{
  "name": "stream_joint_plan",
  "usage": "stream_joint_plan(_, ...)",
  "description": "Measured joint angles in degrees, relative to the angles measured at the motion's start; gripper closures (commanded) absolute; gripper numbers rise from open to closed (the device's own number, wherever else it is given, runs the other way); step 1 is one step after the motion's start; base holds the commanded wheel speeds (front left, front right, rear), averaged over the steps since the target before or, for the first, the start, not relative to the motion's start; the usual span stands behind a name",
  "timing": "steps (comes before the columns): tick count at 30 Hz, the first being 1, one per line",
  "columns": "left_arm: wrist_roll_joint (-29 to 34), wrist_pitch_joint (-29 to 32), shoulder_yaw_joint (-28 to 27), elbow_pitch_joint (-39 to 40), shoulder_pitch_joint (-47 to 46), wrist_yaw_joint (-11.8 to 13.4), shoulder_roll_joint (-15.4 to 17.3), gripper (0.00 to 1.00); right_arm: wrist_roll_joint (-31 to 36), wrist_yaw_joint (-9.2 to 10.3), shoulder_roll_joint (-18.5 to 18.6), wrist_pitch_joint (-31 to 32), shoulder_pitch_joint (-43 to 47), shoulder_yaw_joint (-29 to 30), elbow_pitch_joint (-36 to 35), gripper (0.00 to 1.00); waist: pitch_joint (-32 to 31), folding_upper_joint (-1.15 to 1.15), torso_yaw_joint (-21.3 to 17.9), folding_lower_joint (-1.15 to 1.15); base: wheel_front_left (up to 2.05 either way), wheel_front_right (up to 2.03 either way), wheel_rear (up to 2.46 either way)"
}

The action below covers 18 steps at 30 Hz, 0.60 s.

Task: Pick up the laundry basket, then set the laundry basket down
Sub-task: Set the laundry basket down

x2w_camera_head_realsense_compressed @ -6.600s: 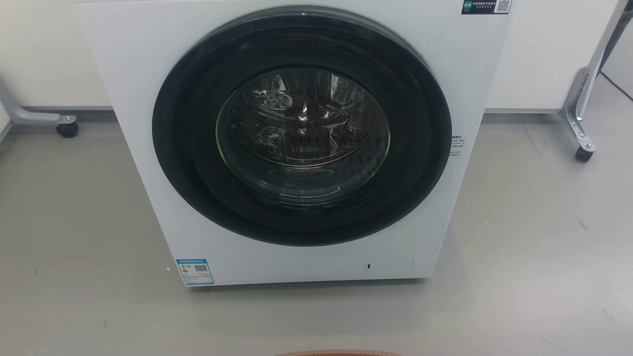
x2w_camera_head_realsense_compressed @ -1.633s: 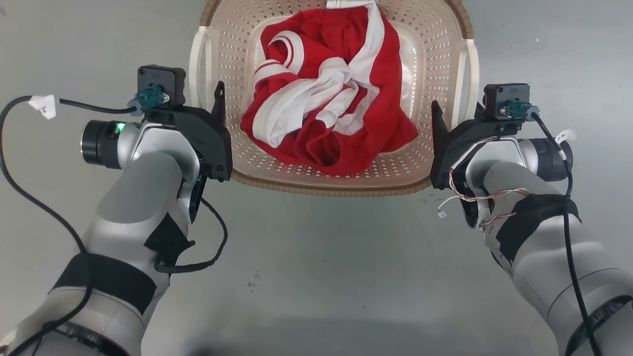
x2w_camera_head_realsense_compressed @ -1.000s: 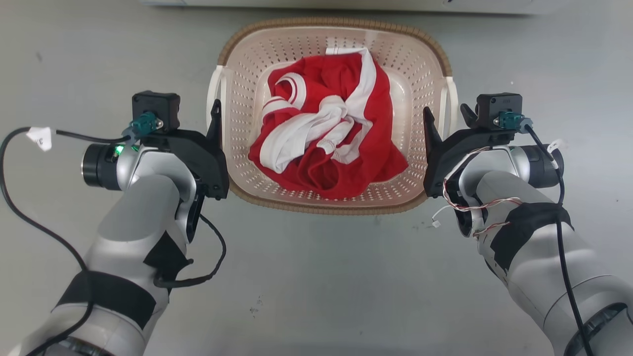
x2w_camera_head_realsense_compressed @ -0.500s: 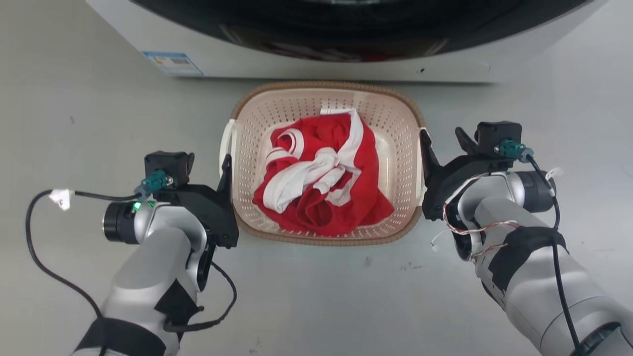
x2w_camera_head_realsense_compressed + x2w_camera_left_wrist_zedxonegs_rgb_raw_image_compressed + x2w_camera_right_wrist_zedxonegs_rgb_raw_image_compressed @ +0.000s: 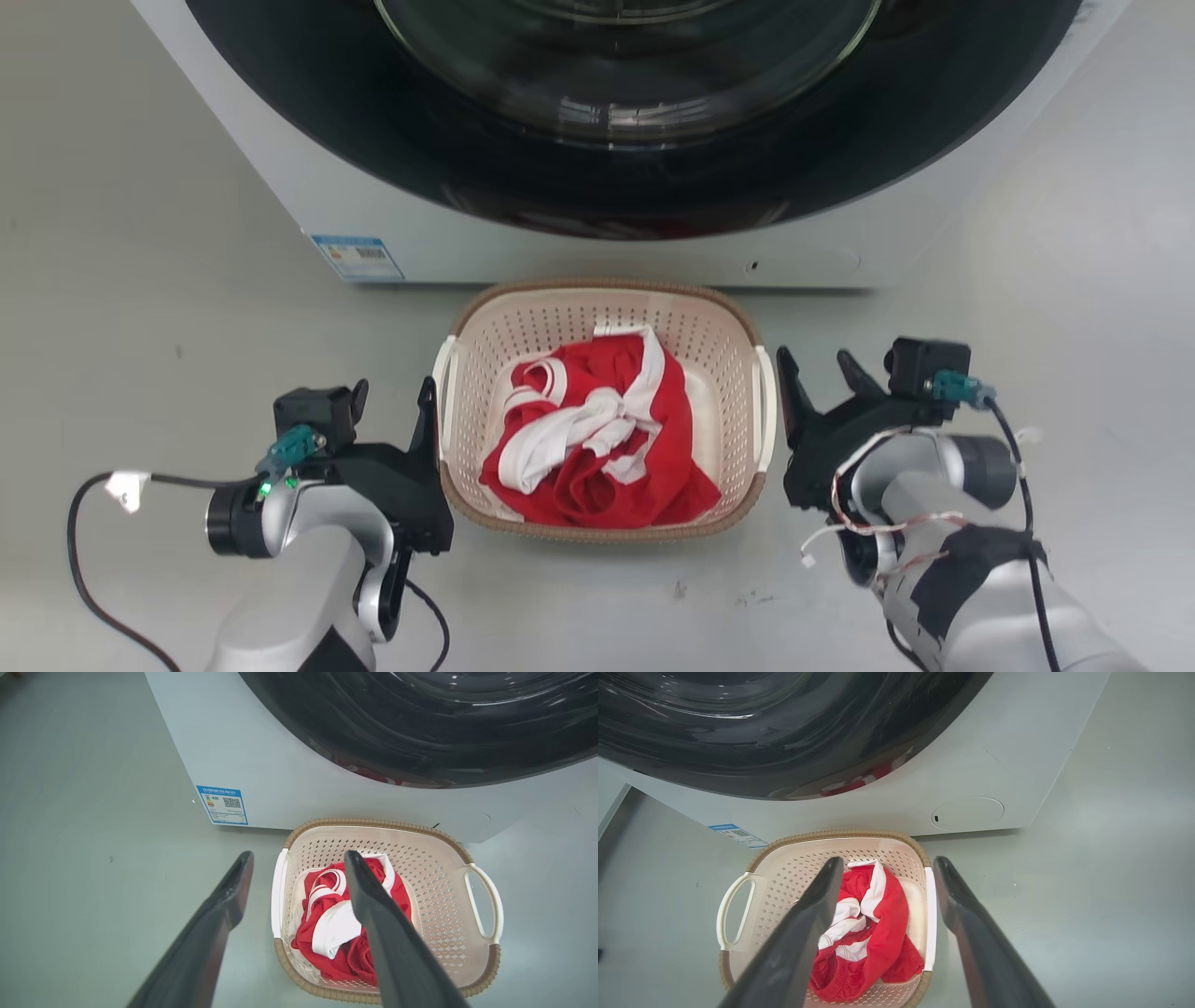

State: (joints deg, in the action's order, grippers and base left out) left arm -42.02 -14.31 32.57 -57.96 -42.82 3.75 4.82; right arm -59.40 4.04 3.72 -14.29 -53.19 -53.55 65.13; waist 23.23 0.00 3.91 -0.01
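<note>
floor [image 5: 140, 327]: plain pale grey, running under everything in view.
washing machine [image 5: 420, 243]: a white front-loader at the far side, its lower front panel facing the robot.
door [image 5: 616, 112]: a round dark ring with a glass centre, shut, taking up most of the machine's front.
laundry basket [image 5: 597, 284]: it sits upright on the floor, just near of the machine's base and between the two grippers. it has cream perforated walls and a brown woven-look rim.
garment [image 5: 597, 448]: a crumpled red cloth with white bands, lying inside the basket towards its near end.
left gripper [image 5: 394, 385]: it is on the basket's left with its fingers spread wide and nothing between them. in the left wrist view the two dark fingers frame the left handle.
right gripper [image 5: 812, 355]: it is on the basket's right with its fingers parted wide and nothing held. in the right wrist view they frame the right handle.
left handle [image 5: 444, 392]: a white bar on the basket's left wall. the left gripper's inner finger stands just beside it, and contact is hard to judge from here.
right handle [image 5: 764, 411]: a white bar on the right wall, with the right gripper's inner finger close by it.
sticker [image 5: 358, 258]: a blue-edged label at the machine's lower left corner.
round flap [image 5: 967, 813]: a shallow oval cover low on the right of the machine's front.
</note>
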Motion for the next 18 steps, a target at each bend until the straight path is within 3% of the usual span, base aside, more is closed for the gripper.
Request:
stream_joint_plan(8, 2.9, 0.0, -2.5, 7.1, 8.6, 1.7, 1.1, 0.0, 1.6, 0.11, 0.0, 0.0, 7.6, 2.5, -5.0, 0.0, -6.8, 0.0, -0.7, 0.0, 0.0, 0.0, 0.0)
stream_joint_plan(18, 6.7, 0.0, -5.3, 15.0, 22.1, 2.9, 2.1, 0.0, 5.2, 1.6, 1.3, 0.0, 19.8, 7.8, -13.2, 0.0, -15.5, -0.01, -1.6, 0.0, 0.0, 0.0, 0.0)
